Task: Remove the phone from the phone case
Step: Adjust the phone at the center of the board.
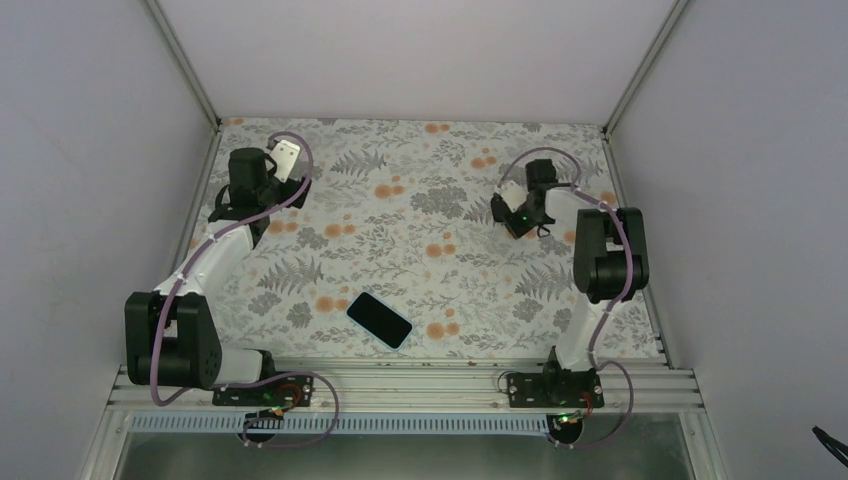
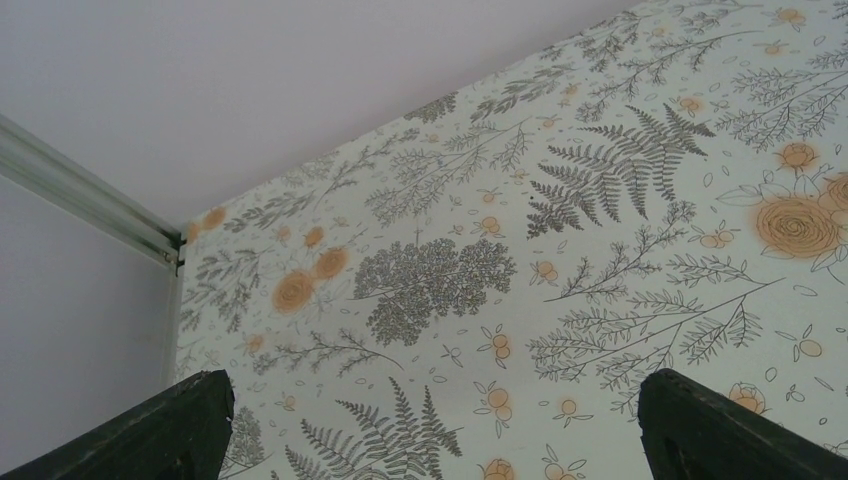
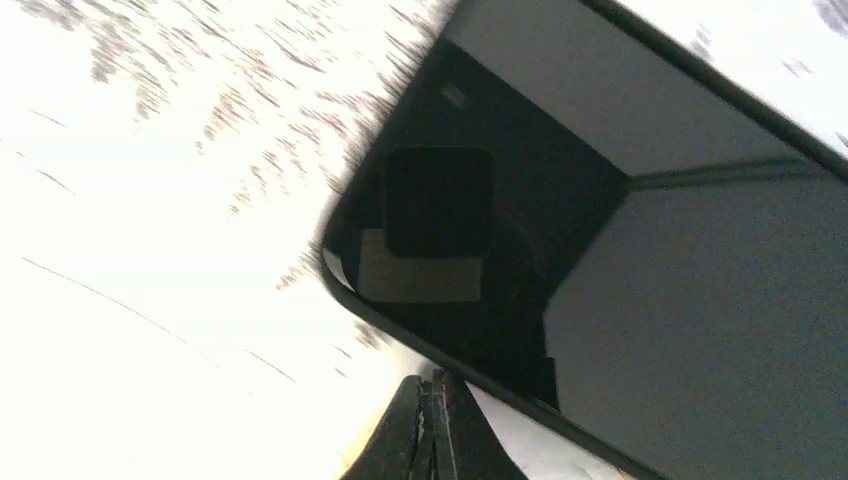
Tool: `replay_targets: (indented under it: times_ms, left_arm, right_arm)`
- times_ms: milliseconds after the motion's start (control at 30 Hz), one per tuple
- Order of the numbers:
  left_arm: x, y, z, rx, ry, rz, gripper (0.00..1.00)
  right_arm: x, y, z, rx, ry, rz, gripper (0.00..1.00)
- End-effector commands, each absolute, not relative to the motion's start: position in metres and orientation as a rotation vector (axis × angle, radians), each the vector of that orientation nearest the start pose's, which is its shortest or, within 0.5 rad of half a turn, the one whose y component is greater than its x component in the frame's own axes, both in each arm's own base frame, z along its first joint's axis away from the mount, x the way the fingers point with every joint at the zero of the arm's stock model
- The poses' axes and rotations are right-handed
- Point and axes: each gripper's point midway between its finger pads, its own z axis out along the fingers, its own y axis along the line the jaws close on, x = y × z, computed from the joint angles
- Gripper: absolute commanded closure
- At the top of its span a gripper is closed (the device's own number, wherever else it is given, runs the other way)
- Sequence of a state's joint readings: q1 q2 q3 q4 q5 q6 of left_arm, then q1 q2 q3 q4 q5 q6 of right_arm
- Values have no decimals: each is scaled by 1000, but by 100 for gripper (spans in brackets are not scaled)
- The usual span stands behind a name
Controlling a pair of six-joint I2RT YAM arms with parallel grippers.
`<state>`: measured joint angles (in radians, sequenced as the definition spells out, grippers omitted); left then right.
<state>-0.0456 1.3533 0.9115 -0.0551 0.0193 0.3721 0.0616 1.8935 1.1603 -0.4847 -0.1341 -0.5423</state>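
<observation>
A black phone [image 1: 379, 319] lies flat on the flowered tablecloth, near the middle of the front edge; I cannot tell phone from case there. My left gripper [image 1: 288, 160] hangs over the back left of the table, open and empty [image 2: 435, 440], with only cloth between its fingers [image 2: 190, 425]. My right gripper [image 1: 512, 212] is at the back right. In the right wrist view its fingers [image 3: 435, 420] are pressed together, with their tip at the rim of a glossy black slab [image 3: 620, 230] with a rounded corner. I cannot tell whether this slab is the phone seen from above.
Grey walls with metal corner posts [image 1: 185, 60] close in the table on the left, back and right. An aluminium rail [image 1: 400, 385] carries both arm bases at the front. The tablecloth [image 1: 420, 200] covers the whole surface.
</observation>
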Motion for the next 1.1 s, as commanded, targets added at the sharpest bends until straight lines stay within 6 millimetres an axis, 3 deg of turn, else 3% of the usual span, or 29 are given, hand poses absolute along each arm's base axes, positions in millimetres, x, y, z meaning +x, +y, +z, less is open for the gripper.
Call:
replay_targets:
  times_ms: [0, 200, 233, 267, 333, 367, 400, 500, 567, 633, 700, 767, 800, 900, 1067]
  left_arm:
    - [425, -21, 201, 452, 2020, 180, 0]
    - [426, -18, 199, 440, 2023, 202, 0]
    - [425, -17, 200, 440, 2020, 205, 0]
    - [424, -17, 200, 442, 2020, 206, 0]
    - [422, -18, 202, 448, 2010, 206, 0]
    - [422, -19, 202, 453, 2006, 204, 0]
    - [421, -20, 203, 458, 2000, 202, 0]
    - [422, -21, 204, 464, 1994, 194, 0]
    - [423, -21, 205, 462, 1995, 195, 0]
    - [423, -20, 204, 457, 1997, 200, 0]
    - [423, -17, 204, 444, 1996, 212, 0]
    - [422, -16, 206, 434, 1992, 224, 0]
    - [422, -14, 206, 429, 1991, 229, 0]
    - [421, -12, 209, 419, 1983, 243, 0]
    - [422, -11, 208, 408, 1987, 251, 0]
  right_arm:
    - [369, 94, -15, -1009, 2731, 382, 96]
    - [397, 110, 18, -1066, 2604, 454, 96]
    - [398, 113, 26, -1088, 2581, 469, 92]
    - [398, 115, 35, -1121, 2548, 478, 84]
    - [396, 117, 53, -1183, 2472, 464, 42]
    - [397, 116, 62, -1209, 2432, 440, 16]
    - [396, 115, 71, -1244, 2388, 432, 2]
    - [400, 105, 94, -1335, 2275, 394, 0]
    - [429, 85, 99, -1246, 2319, 281, 0]
    - [475, 51, 103, -1048, 2406, 106, 2]
    - [508, 27, 106, -885, 2465, 106, 36]
    - [531, 9, 109, -774, 2499, 158, 88]
    - [542, -1, 112, -720, 2503, 155, 95]
    - [556, -15, 103, -667, 2509, 126, 96]
    - [556, -21, 80, -650, 2533, 89, 96]
